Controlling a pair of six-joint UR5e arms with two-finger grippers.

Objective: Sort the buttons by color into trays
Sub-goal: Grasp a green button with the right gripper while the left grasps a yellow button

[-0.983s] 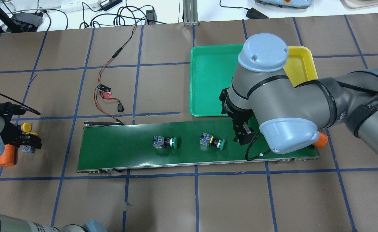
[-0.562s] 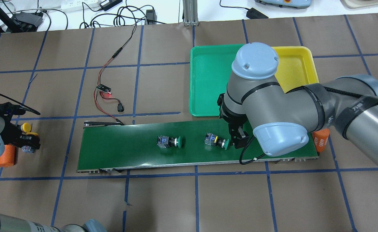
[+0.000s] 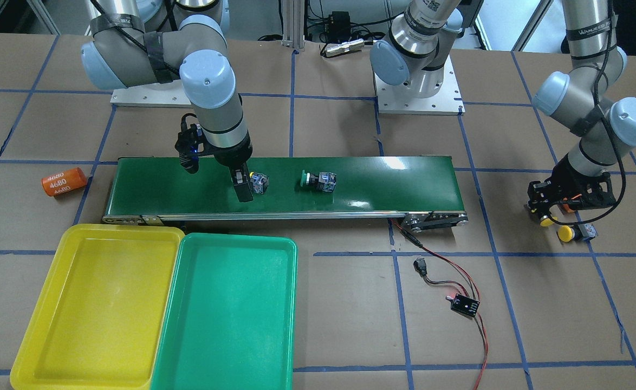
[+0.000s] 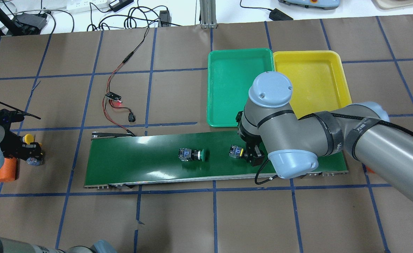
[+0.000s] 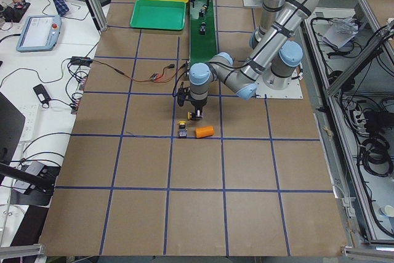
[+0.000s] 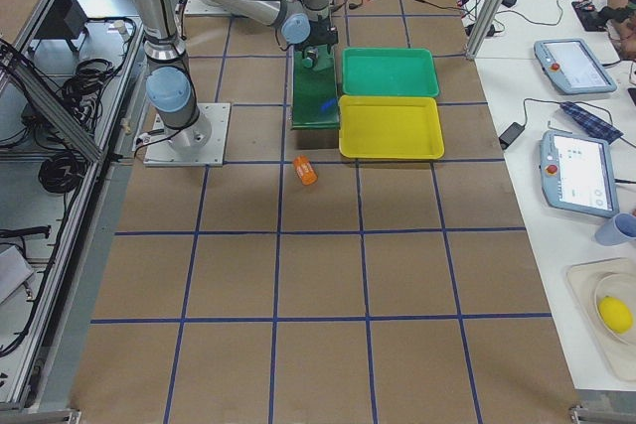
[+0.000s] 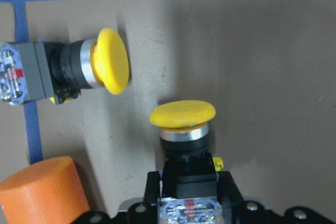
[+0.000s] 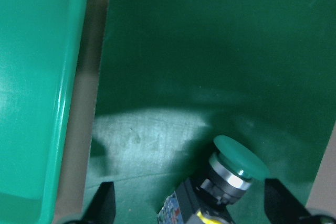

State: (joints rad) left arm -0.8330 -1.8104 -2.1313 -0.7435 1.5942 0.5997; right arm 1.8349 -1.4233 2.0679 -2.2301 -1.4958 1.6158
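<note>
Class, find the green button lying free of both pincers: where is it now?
In the overhead view the button lies on its side mid-belt, cap pointing right. It is left of the second green button, which the right pincer straddles.

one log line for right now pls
right gripper: open, fingers astride green button on conveyor | left gripper: shut on yellow button | green tray, yellow tray: empty

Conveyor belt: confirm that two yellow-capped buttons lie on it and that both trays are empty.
Wrong on colour. The two buttons on the conveyor belt have green caps, not yellow: the front-facing view shows a green cap on the free button, the right wrist view one on the other button. The green tray and yellow tray are indeed empty.
</note>
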